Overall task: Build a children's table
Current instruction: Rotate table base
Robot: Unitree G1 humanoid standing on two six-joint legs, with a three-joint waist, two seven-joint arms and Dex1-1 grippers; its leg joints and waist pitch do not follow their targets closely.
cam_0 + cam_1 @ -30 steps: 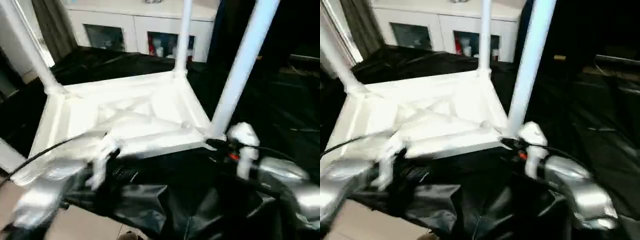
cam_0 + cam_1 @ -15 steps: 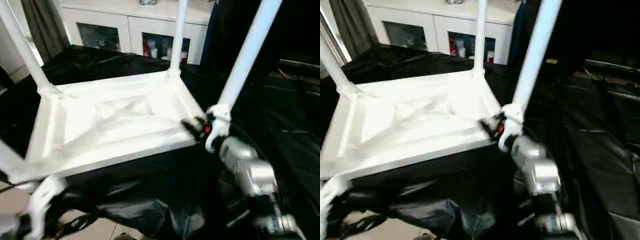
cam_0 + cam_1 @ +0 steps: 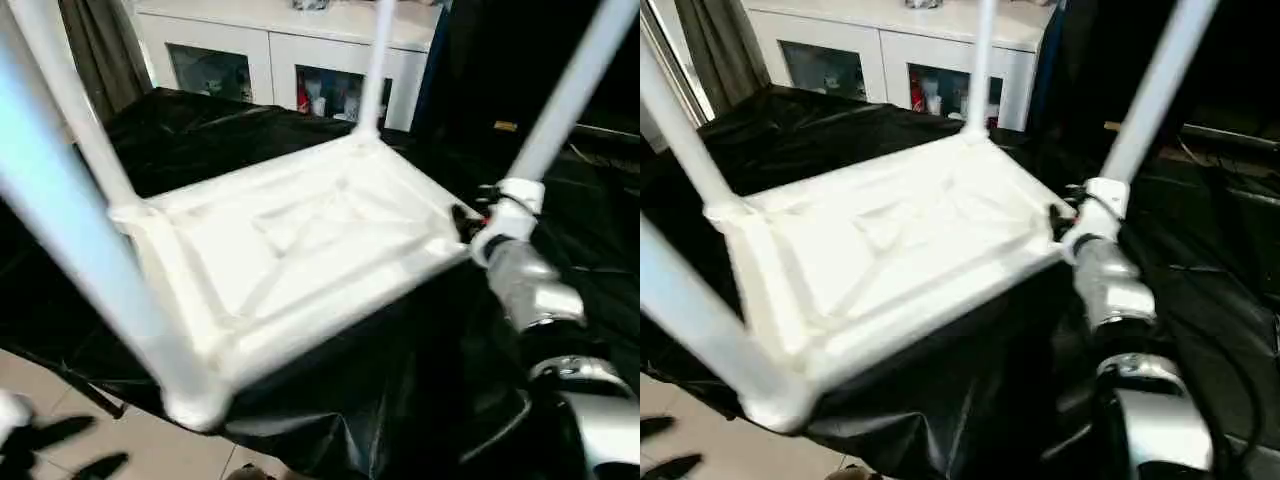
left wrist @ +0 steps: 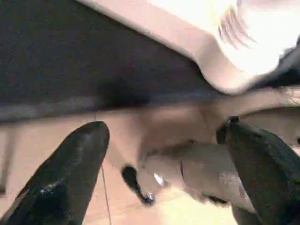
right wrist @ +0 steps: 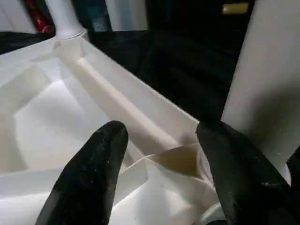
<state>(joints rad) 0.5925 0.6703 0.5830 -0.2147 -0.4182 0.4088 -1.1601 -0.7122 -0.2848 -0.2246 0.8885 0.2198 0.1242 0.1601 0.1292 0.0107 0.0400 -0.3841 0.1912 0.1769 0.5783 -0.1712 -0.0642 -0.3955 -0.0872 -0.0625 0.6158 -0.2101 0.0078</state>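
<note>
black sheeting [image 3: 250, 130] fills mid-frame under the upturned white table top [image 3: 300, 250], legs [image 3: 1155, 90] up; right gripper [image 5: 161, 161] nearly closed at its right corner, left gripper [image 4: 164, 154] spread lower left.

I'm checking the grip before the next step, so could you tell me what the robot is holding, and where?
The right gripper straddles the table top's corner rim beside a leg, fingers only slightly apart; a firm clamp cannot be told. The left gripper is open over the floor, holding nothing.

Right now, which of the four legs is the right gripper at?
The leg at the top's right corner, beside the right gripper. The other three stand at the far, left and near corners.
</note>
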